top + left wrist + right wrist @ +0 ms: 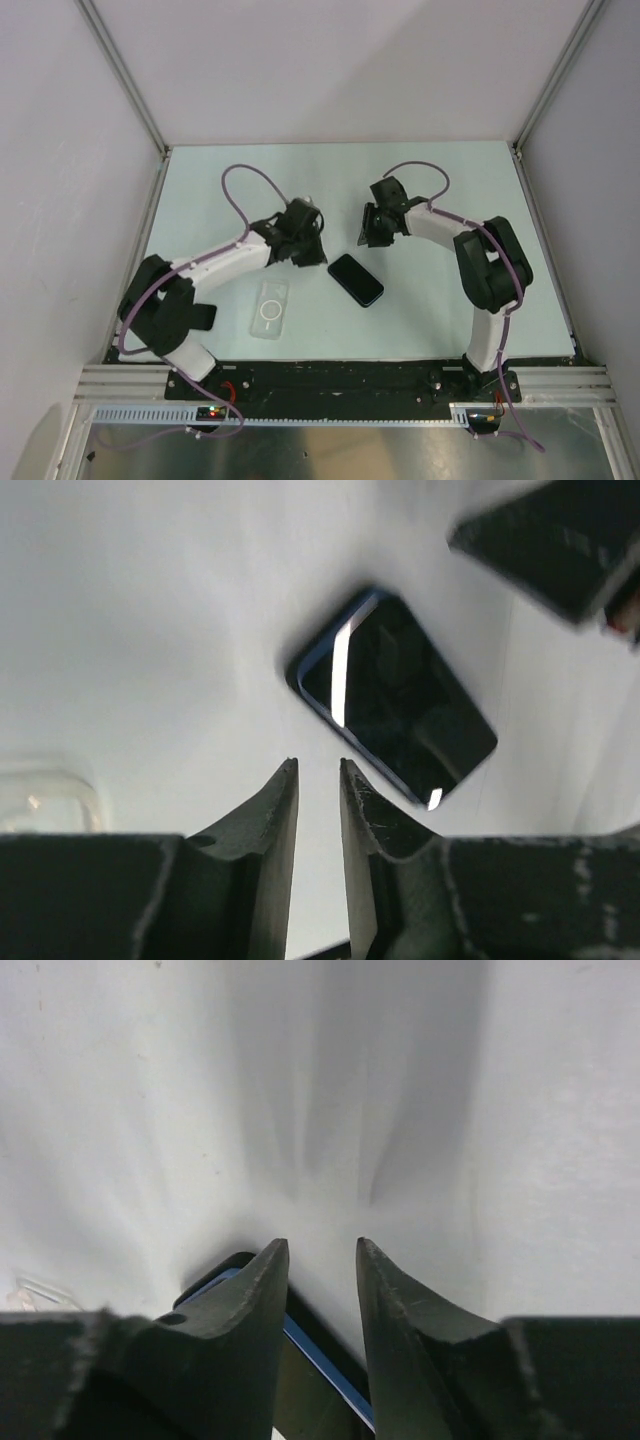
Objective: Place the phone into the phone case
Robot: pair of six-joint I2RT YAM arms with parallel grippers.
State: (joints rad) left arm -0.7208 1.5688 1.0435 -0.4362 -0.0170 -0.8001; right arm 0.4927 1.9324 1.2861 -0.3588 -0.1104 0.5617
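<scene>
Left gripper (319, 763) hangs low over the table (450, 200), its jaws drawn almost together with only a thin slit between them and nothing in it. Just beyond its tips, in its own wrist view, the phone (395, 695) lies flat with its glossy screen up. It is clear of the fingers and a little to their right. A clear rounded corner of the case (271, 308) shows at the near left of that view.

From above, the case is nearer to the arm bases than the phone. It lies flat with its white ring showing, near and left of the phone, and the two are apart. The phone lies about mid-table, turned at an angle. The left gripper sits just far and left of it. The right gripper (378, 228) sits just far of it, by its far end. Those jaws are about a third open, with a gap holding nothing. In the right wrist view the phone's edge shows low between and under the fingers. Whether they touch it cannot be told. Bare table runs on beyond.
</scene>
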